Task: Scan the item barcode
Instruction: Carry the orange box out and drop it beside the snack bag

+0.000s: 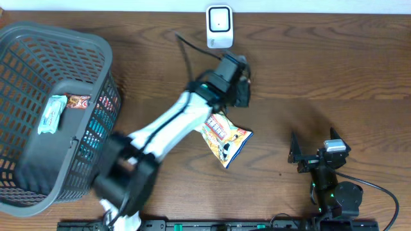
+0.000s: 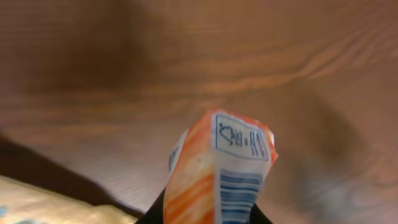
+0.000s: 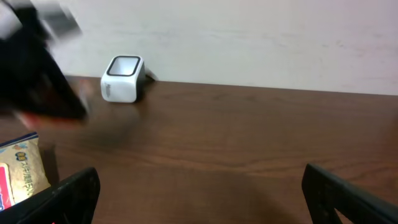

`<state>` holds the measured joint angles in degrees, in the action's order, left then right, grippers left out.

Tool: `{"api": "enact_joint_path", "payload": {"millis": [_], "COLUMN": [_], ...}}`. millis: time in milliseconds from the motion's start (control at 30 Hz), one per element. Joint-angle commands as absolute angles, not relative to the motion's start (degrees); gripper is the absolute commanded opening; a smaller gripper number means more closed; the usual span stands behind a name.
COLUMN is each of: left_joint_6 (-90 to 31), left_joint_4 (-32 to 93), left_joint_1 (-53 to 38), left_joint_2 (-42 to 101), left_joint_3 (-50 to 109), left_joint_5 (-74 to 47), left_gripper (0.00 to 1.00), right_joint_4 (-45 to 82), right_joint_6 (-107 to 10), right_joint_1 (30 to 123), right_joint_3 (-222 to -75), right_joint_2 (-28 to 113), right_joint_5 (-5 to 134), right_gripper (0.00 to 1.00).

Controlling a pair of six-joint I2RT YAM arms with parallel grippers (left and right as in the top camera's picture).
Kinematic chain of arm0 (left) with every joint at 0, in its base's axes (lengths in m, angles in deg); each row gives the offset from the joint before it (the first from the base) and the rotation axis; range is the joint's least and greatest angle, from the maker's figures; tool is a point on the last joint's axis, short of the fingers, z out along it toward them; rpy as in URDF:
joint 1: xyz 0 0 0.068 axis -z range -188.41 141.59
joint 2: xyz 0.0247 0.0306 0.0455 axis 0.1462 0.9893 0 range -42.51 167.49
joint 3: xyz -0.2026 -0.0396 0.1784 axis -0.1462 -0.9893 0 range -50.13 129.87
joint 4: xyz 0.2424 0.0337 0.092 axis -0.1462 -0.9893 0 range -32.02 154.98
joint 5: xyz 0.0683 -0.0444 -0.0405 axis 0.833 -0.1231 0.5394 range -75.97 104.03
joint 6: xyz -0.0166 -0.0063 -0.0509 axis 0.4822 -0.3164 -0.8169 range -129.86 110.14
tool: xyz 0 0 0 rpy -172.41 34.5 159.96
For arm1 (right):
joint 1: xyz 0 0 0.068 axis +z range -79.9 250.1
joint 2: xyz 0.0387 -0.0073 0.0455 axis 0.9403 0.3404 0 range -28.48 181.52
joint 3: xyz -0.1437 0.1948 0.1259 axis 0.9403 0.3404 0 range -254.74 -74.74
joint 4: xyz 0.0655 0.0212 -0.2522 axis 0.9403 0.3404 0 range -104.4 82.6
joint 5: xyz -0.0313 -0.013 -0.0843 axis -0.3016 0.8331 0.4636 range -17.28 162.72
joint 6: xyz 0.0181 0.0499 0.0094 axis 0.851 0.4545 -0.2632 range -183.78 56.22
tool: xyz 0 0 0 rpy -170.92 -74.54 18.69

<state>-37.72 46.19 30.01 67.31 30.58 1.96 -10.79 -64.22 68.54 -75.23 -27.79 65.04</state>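
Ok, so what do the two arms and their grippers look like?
The left arm has white links between bulky black joints, and the left gripper is black. The right arm is all black, with a grey block, green lights and a black cable trailing off; the right gripper has flat black fingers.

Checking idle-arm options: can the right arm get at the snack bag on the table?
Probably yes: right gripper open, bare table up to the snack bag; the left arm crosses only its far corner.
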Motion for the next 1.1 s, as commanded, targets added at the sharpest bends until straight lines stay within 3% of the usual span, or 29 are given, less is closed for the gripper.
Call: {"api": "enact_joint_path", "payload": {"millis": [0, 67, 233, 300, 567, 833, 967, 1067], "left_joint_6": [-41.9, -41.9, -41.9, -41.9, -35.5, -25.2, -18.4, -18.5], "left_joint_4": [49.3, 51.0, 52.3, 52.5, 51.6, 42.4, 31.4, 27.5], "left_joint_1": [31.9, 32.8, 34.2, 34.2, 33.2, 26.9, 17.1, 8.5], "left_joint_2": [71.7, 73.4, 73.8, 73.7, 68.1, 49.3, 33.3, 26.7], "left_joint_3": [30.1, 30.1, 30.1, 30.2, 31.4, 31.6, 32.0, 32.0], "left_joint_5": [-0.3, -1.6, -1.6, -1.6, -1.8, 1.7, 14.9, 17.8], "left_gripper": [0.08, 0.13, 0.69, 0.82, 0.87, 0.97, 0.98, 0.98], "right_joint_4": [-10.7, -10.7, -10.7, -10.7, -10.7, -10.7, -10.7, -10.7], "right_joint_6": [-63.6, -63.7, -63.6, -63.7, -63.6, -63.6, -63.6, -63.7], "right_joint_1": [69.4, 69.4, 69.4, 69.4, 69.4, 69.4, 69.4, 69.4], "right_joint_3": [-75.1, -75.1, -75.1, -75.1, -75.1, -75.1, -75.1, -75.1], "right_joint_2": [-28.1, -28.1, -28.1, -28.1, -28.1, -28.1, -28.1, -28.1], "right_joint_5": [65.3, 65.3, 65.3, 65.3, 65.3, 65.3, 65.3, 65.3], "right_gripper": [0.99, 0.99, 0.99, 0.99, 0.99, 0.99, 0.99, 0.99]}}
